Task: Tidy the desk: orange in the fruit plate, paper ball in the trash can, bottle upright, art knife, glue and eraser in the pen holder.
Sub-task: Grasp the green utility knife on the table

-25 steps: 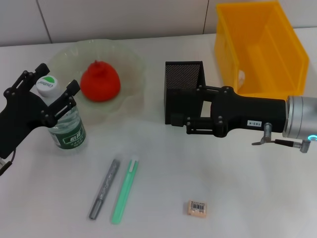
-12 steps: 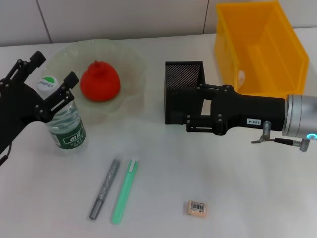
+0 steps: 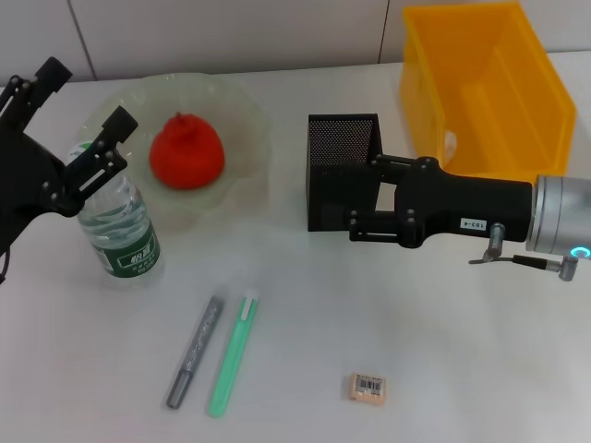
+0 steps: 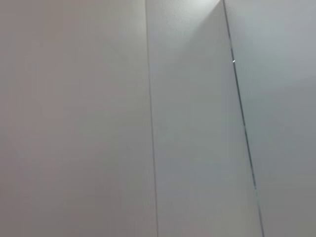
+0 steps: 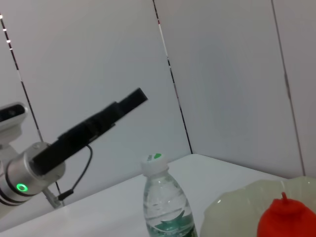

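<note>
The bottle [image 3: 118,226] stands upright at the left of the table, and it also shows in the right wrist view [image 5: 165,205]. My left gripper [image 3: 85,96] hangs open above and behind its cap, touching nothing. The orange [image 3: 187,152] sits in the fruit plate [image 3: 251,125]. My right gripper [image 3: 337,198] is level with the pen holder [image 3: 343,140], right at its front face. The trash can [image 3: 480,78] stands at the back right. A grey art knife [image 3: 194,351] and green glue [image 3: 232,354] lie side by side near the front. The eraser [image 3: 367,387] lies further right. The paper ball is hidden.
The left wrist view holds only pale wall panels. In the right wrist view my left arm [image 5: 89,129] reaches in above the bottle, with the orange [image 5: 289,219] and the fruit plate [image 5: 232,215] beside it. The right arm's body [image 3: 480,220] lies across the table in front of the trash can.
My left gripper has risen and drawn back to the left, away from the bottle's cap. The bottle stays upright. The right arm has not moved.
</note>
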Tool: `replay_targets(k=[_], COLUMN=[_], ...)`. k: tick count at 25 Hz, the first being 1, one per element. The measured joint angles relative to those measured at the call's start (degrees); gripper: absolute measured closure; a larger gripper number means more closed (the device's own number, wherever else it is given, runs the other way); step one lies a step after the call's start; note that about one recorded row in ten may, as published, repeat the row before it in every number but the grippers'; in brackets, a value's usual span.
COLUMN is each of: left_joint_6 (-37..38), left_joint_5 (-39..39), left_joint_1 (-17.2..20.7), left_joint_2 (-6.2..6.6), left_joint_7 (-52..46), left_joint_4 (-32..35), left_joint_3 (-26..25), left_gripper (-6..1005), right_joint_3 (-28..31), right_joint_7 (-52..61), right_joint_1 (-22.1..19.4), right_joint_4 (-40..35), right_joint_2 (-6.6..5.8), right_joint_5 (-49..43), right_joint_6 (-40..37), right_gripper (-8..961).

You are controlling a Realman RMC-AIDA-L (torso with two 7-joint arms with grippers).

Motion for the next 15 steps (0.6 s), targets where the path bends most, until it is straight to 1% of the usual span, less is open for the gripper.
replay_targets(k=[3,4,5,7,8,9,10,11,12,14,15], left_joint_6=[0.8,2.6,2.6,5.1,5.1,6.3,6.9,6.9,7.3,7.3,7.7], left_joint_5=[0.3,2.3,2.3,7.6,7.6,11.4,13.3,13.3,15.9,15.9,21.6], left_joint_1=[0.0,0.0,0.0,0.1,0.1,0.2,0.2,0.2,0.2,0.2,0.0], left_joint_2=[0.00,0.29,0.29,0.61,0.61,0.74,0.79,0.79,0.85,0.85,0.77], left_joint_7=[-0.8,-4.1,-4.1,-7.4,-7.4,-9.9,-11.5,-11.5,-13.5,-13.5,-18.9], left_joint_4=[0.6,2.9,2.9,6.8,6.8,9.7,11.3,11.3,13.2,13.2,17.5], left_joint_3=[0.3,1.2,1.2,1.5,1.5,1.5,1.5,1.5,1.5,1.5,1.5], left_gripper=[146,146,146,147,147,147,148,149,149,151,152], right_joint_3=[0.0,0.2,0.2,0.5,0.6,0.7,0.7,0.7,0.7,0.8,0.8], right_joint_7=[-0.3,-0.3,-0.3,-0.4,-0.5,-0.5,-0.5,-0.5,-0.5,-0.5,-0.5], right_joint_1=[-0.1,-0.1,-0.1,-0.2,-0.2,-0.2,-0.2,-0.3,-0.3,-0.6,-0.6], right_joint_4=[0.0,0.0,0.0,0.0,0.0,0.0,0.0,-0.1,-0.2,-0.4,-0.4], right_joint_2=[-0.02,-0.03,-0.03,-0.04,-0.04,-0.12,-0.12,-0.16,-0.22,-0.50,-0.50], right_joint_5=[0.2,0.1,0.1,-0.2,-0.3,-1.0,-1.0,-1.4,-1.7,-3.0,-3.0], right_joint_6=[0.4,0.4,0.4,0.5,0.5,0.5,0.5,0.5,0.5,0.3,0.3], right_gripper=[187,187,187,187,187,187,187,187,187,187,187])
